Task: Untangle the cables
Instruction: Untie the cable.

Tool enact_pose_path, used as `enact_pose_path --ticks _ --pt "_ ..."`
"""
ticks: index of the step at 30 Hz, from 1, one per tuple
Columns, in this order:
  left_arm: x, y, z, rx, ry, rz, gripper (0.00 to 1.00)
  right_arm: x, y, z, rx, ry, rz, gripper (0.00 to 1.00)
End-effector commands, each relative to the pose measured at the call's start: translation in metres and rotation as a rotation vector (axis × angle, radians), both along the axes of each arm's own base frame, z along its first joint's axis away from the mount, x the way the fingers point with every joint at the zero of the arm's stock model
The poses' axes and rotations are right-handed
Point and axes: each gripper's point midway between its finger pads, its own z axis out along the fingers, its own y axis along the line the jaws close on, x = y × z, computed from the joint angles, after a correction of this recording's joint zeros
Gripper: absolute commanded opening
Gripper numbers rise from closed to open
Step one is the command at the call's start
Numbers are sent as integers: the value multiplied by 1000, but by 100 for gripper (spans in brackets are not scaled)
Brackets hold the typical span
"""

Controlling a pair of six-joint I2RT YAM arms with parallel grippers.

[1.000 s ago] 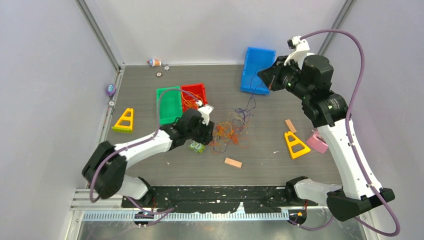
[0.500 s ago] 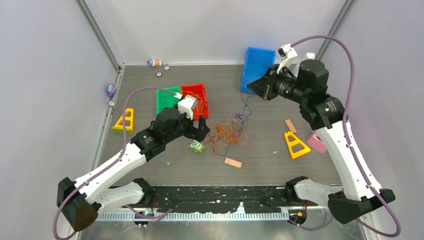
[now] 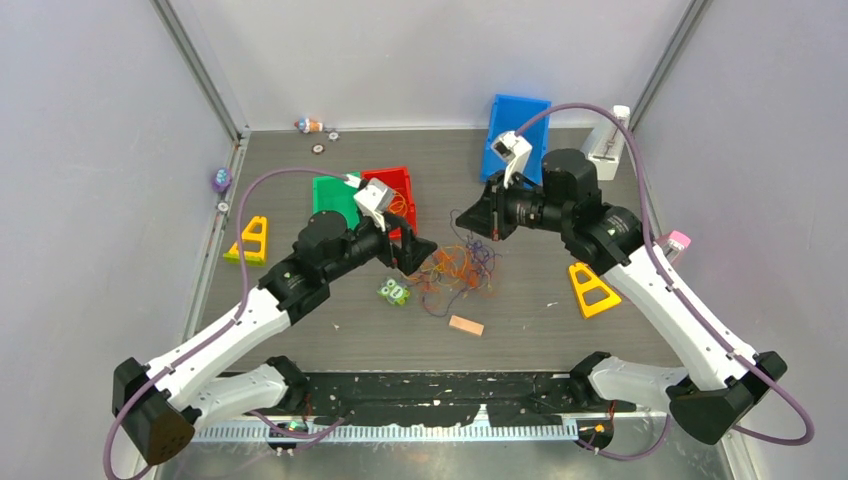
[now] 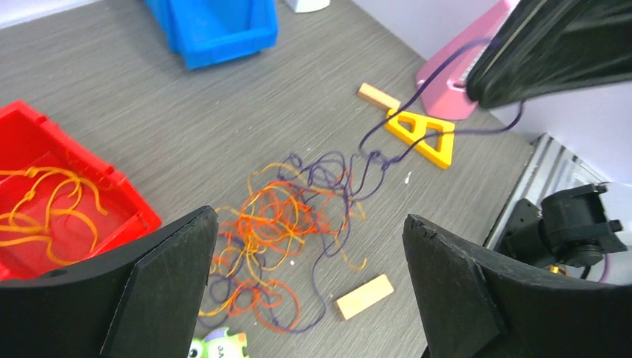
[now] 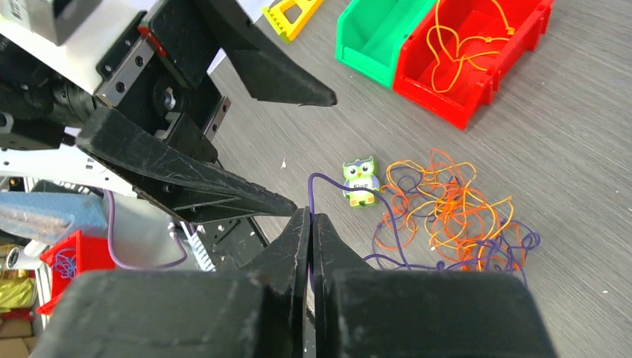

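Note:
A tangle of thin orange, red and dark purple cables (image 3: 458,268) lies on the grey table; it also shows in the left wrist view (image 4: 283,216) and the right wrist view (image 5: 447,216). My left gripper (image 3: 415,252) is open and empty, held above the tangle's left side (image 4: 310,218). My right gripper (image 3: 462,218) hangs above the tangle's upper right, shut on one purple cable (image 5: 311,190) that leads from its tips (image 5: 309,215) down into the tangle. That strand (image 4: 417,93) slants up from the heap.
A red bin (image 3: 404,178) holds orange cables, beside a green bin (image 3: 335,195). A blue bin (image 3: 515,135) sits at the back. A green owl toy (image 3: 393,292), a wooden block (image 3: 466,325) and yellow triangles (image 3: 592,288) (image 3: 250,240) lie around the tangle.
My right gripper has moved from beside the blue bin down and left to above the tangle, still holding the purple cable. My left arm has risen and opened over the tangle.

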Motion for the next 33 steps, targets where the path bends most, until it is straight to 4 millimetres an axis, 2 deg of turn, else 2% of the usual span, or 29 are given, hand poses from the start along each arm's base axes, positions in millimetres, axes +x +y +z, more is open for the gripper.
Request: enact_pose_path --ticks 1,8,13,18,21,23,24,28,30,31,32,33 --pt "-4 -23 26 -95 -84 -110 95 -1 11 6 11 -62 25 6" --pt "1 -43 27 -106 -75 -175 93 -3 16 10 14 -72 47 6" --pt "-5 -65 27 -133 -86 -277 92 -3 18 17 23 -83 54 6" --pt "7 -83 24 -122 -117 -280 92 -3 21 28 52 -89 54 6" --pt "9 -95 24 -132 -126 -306 85 1 21 34 69 -95 36 6" --pt "10 -102 24 -139 -131 -320 76 4 22 37 77 -98 22 6" --pt "11 -105 24 -143 -129 -323 68 6 22 38 81 -95 12 6" --pt "12 -109 21 -155 -118 -327 29 14 17 47 118 -108 -65 6" --pt "13 -100 25 -176 -137 -280 7 15 15 50 144 -117 -83 8" --pt "13 -91 23 -181 -135 -239 0 14 15 54 161 -129 -81 21" --pt "12 -81 23 -185 -138 -209 0 12 14 48 158 -123 -79 30" --pt "10 -71 22 -182 -134 -192 0 12 13 37 143 -112 -85 48"
